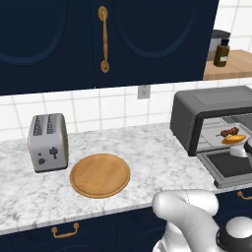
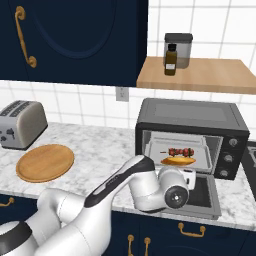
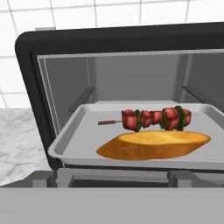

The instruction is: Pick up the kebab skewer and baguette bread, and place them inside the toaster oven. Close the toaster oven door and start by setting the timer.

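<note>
**Kitchen counter, toaster oven loaded and standing open**

While the white arm reaches low across the front of the counter, its gripper (image 2: 187, 178) sits just above the lowered toaster oven door (image 2: 202, 197); whether the fingers are spread or pressed together cannot be told, as the wrist hides them in both base views and the tips are not clear in the hand view.

Item 1. Toaster oven door: dropped flat toward the counter edge, dark panel facing up, lying directly in front of the oven mouth.

Item 2. Metal tray (image 3: 74, 131): pale grey, shallow-rimmed, seated in the oven cavity with its front lip at the opening.

Item 3. Baguette bread (image 3: 153, 145): golden-orange loaf, lying lengthwise on the tray along its front portion.

Item 4. Kebab skewer (image 3: 151, 118): red chunks with green pieces on a thin stick, lying on the tray just behind the bread and parallel to it.

Item 5. Toaster oven (image 2: 192, 117): dark grey box at the right of the marble counter (image 1: 147, 162), with round knobs on its right face in the right base view.

Item 6. Round wooden board (image 1: 100, 175): flat on the counter, well left of the oven.

Item 7. Silver two-slot toaster (image 1: 47, 142): upright, just left of the board, near the tiled wall.

Item 8. Wooden shelf (image 2: 200, 75): above the oven, carrying a dark bottle (image 2: 171, 60) and a grey canister (image 2: 180, 47).
</note>
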### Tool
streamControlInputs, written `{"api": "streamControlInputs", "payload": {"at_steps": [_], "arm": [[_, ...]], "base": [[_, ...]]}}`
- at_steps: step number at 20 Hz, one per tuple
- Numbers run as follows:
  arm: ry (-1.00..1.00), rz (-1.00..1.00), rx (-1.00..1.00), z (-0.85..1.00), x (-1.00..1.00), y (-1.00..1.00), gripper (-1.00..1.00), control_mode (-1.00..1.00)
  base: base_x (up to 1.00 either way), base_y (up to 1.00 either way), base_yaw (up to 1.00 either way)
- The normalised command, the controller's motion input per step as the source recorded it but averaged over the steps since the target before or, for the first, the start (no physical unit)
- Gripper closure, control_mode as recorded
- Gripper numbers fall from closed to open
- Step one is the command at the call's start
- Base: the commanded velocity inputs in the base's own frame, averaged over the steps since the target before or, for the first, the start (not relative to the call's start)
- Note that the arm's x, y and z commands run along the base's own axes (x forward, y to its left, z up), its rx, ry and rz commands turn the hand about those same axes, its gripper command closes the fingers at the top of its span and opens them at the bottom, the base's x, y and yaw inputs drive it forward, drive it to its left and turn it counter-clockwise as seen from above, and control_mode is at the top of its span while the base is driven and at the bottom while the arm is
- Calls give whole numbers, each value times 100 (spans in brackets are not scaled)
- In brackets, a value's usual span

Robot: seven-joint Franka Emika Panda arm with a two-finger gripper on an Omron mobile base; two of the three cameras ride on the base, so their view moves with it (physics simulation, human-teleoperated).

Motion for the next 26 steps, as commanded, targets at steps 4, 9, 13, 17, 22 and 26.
{"api": "streamControlInputs", "payload": {"at_steps": [4, 9, 13, 17, 22, 26], "arm": [[1, 0, 0, -12, 1, 0, -100, -100], [2, 0, 0, -1, 15, 0, -100, -100], [3, -1, 0, -2, 28, 0, -100, -100], [4, -2, 0, -9, 15, 0, -100, -100], [1, 0, 0, -21, 0, -6, -100, -100], [1, 0, 0, 0, 25, -6, -100, -100]], "base": [[0, 0, 0], [0, 0, 0], [0, 0, 0], [0, 0, 0], [0, 0, 0], [0, 0, 0]]}}
